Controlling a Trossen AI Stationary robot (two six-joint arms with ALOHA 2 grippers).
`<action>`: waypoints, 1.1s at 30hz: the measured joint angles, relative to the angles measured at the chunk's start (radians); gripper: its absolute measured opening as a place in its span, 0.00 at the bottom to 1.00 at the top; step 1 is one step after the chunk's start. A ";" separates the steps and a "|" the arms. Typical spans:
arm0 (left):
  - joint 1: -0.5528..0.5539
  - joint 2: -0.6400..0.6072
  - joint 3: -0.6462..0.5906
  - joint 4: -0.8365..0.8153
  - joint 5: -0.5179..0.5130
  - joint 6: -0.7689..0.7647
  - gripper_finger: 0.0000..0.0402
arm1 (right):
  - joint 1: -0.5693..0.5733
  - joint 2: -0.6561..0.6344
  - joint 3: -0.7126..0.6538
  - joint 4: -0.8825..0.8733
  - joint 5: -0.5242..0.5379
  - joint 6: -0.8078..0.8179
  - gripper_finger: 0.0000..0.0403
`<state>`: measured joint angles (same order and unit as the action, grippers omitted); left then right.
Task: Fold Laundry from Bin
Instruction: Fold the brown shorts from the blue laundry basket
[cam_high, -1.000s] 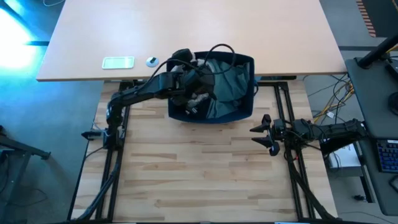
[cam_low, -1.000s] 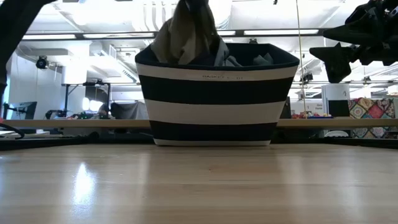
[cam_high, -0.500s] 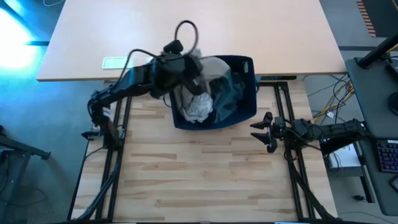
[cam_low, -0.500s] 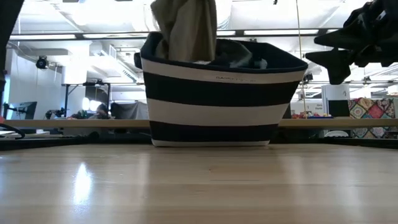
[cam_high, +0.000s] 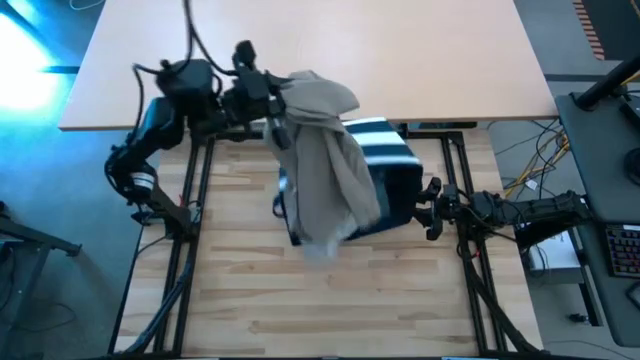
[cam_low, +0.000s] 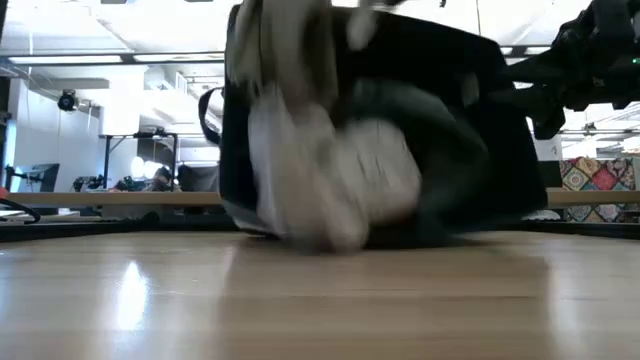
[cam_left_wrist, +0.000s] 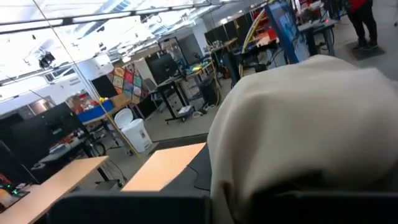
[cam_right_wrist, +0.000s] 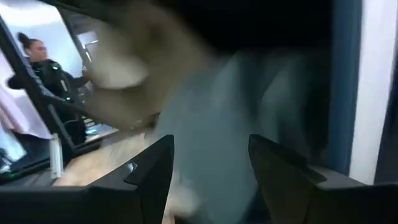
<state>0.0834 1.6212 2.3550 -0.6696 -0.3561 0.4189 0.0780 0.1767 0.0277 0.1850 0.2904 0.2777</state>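
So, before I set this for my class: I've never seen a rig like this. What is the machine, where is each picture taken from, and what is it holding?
It is a robot with two dark arms at a wooden table, each ending in a two-finger gripper. One picture looks straight down from above, one looks level across the table top, and one comes from a camera on each wrist.

The left gripper, raised at the back left, is shut on a tan garment, which hangs down over the bin. The bin, a navy fabric basket with white stripes, has tipped onto its side, and pale laundry spills from its mouth onto the table in the low view.

The right gripper waits open, close beside the bin, holding nothing. Its wrist view looks into the bin's mouth from close by. A person stands in the room beyond.
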 joint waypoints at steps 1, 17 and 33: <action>0.000 -0.006 0.000 -0.003 0.000 -0.001 0.00 | 0.000 0.005 0.000 0.004 0.002 -0.019 0.51; -0.236 0.033 -0.024 -0.202 0.430 -0.128 0.00 | 0.000 0.079 0.250 -0.267 -0.035 -0.271 0.51; -0.477 0.168 -0.506 -0.133 0.118 -0.491 0.00 | 0.000 0.174 0.387 -0.374 -0.027 -0.146 0.51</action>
<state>-0.3939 1.7891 1.8492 -0.8024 -0.2380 -0.0717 0.0780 0.3508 0.4145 -0.1885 0.2631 0.1314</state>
